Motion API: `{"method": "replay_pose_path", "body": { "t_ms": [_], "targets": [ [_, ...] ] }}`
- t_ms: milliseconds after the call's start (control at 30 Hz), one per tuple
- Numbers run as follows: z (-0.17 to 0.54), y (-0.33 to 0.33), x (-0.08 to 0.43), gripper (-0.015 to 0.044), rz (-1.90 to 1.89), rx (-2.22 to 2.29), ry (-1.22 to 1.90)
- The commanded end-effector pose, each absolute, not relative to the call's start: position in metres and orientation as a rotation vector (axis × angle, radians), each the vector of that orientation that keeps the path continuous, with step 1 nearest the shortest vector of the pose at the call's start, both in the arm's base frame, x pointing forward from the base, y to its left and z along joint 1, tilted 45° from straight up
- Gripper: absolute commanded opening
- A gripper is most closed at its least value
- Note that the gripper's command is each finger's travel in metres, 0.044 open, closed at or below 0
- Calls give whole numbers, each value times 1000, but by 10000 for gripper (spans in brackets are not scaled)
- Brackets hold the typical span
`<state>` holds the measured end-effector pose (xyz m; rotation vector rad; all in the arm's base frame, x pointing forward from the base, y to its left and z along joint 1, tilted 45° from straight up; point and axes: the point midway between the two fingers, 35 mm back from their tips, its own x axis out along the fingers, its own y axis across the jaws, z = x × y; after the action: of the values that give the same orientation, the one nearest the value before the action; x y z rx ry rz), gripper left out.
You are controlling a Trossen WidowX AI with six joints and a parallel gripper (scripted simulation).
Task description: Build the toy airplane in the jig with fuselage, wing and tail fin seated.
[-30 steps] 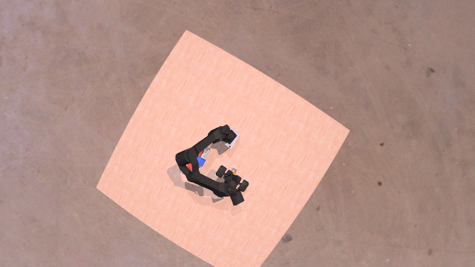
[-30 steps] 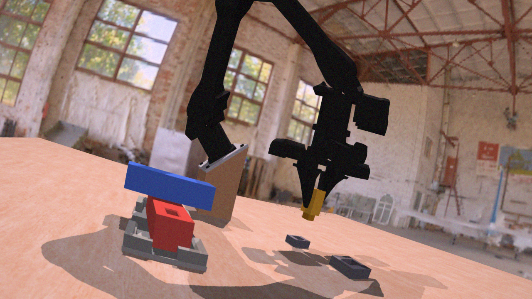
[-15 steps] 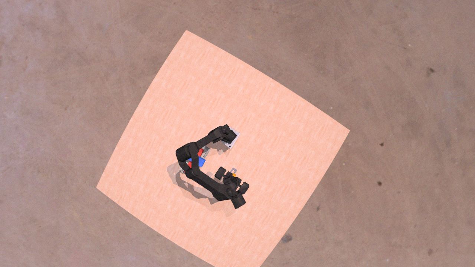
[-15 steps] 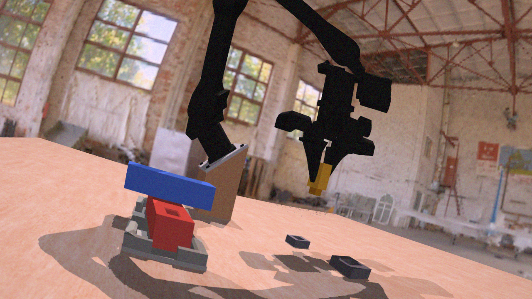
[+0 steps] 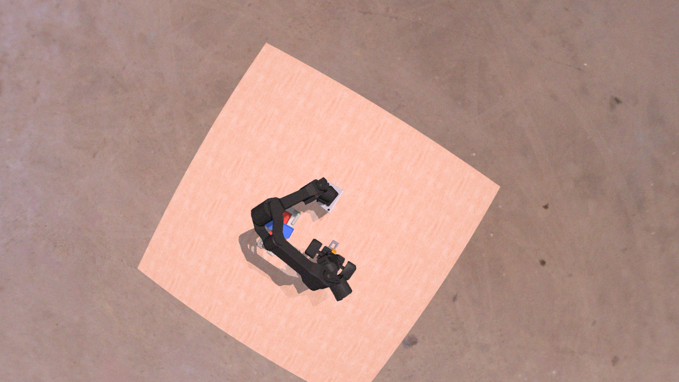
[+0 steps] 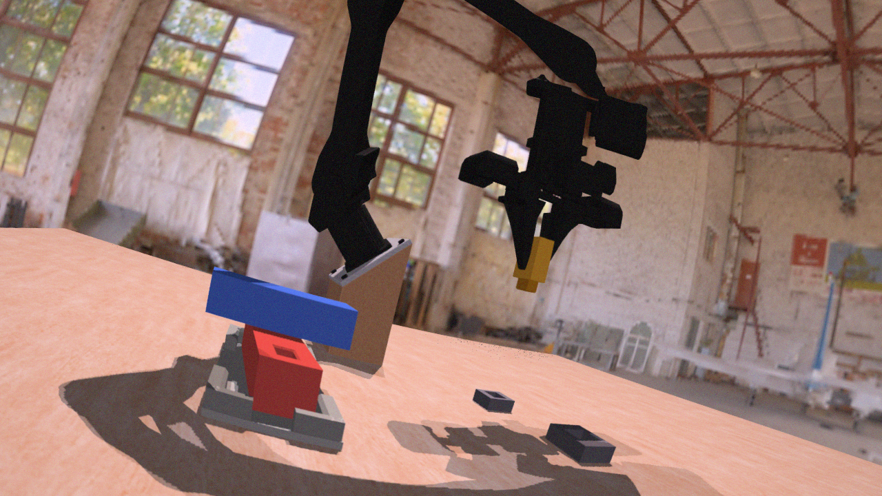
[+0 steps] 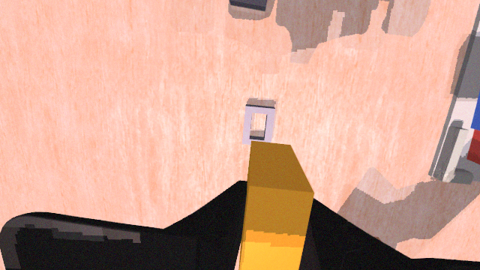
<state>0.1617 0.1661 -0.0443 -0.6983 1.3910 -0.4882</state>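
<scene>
The gripper (image 5: 334, 252) (image 6: 535, 262) (image 7: 265, 193) has its jaws clamped on the yellow tail fin (image 5: 334, 251) (image 6: 540, 262) (image 7: 278, 210), which hangs at right of centre in the exterior view, in the air, its narrower tab pointing down. In the wrist view it fills the bottom centre, a fingertip against each side face.

The fin looks like a light, stiff block, unlikely to bend or bruise under a firm pinch. Its flat faces suit these fingers, and the hold looks well chosen: it leaves the tab free below. Smooth sides could let it pivot if the tab catches a socket edge, so I would lower it gently and keep it upright.

Just beyond it, at the centre of the wrist view, stands the small holder (image 5: 331, 243) (image 6: 493, 401) (image 7: 246, 125), its opening bare. The larger holder (image 6: 579, 443) (image 7: 248, 5) sits at lower right in the exterior view.

At lower left there, the red fuselage (image 5: 286, 217) (image 6: 286, 388) (image 7: 475, 147) lies in the grey cradle (image 5: 295, 217) (image 6: 271, 425) (image 7: 455, 154), its tail socket open upward. The blue wing (image 5: 284, 229) (image 6: 280, 308) (image 7: 476, 112) lies across its top; it seems seated, though its tab is hidden and the arm covers much of it from above. The wing is best left untouched, with the fingers kept clear of its near edge.
</scene>
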Motion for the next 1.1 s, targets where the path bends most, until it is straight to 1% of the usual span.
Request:
{"method": "replay_pose_path", "body": {
  "t_ms": [0,1067],
  "targets": [
    [-40,166,169,0,-480,-688,1398],
    [-8,134,233,0,-421,-670,1425]
  ]
}}
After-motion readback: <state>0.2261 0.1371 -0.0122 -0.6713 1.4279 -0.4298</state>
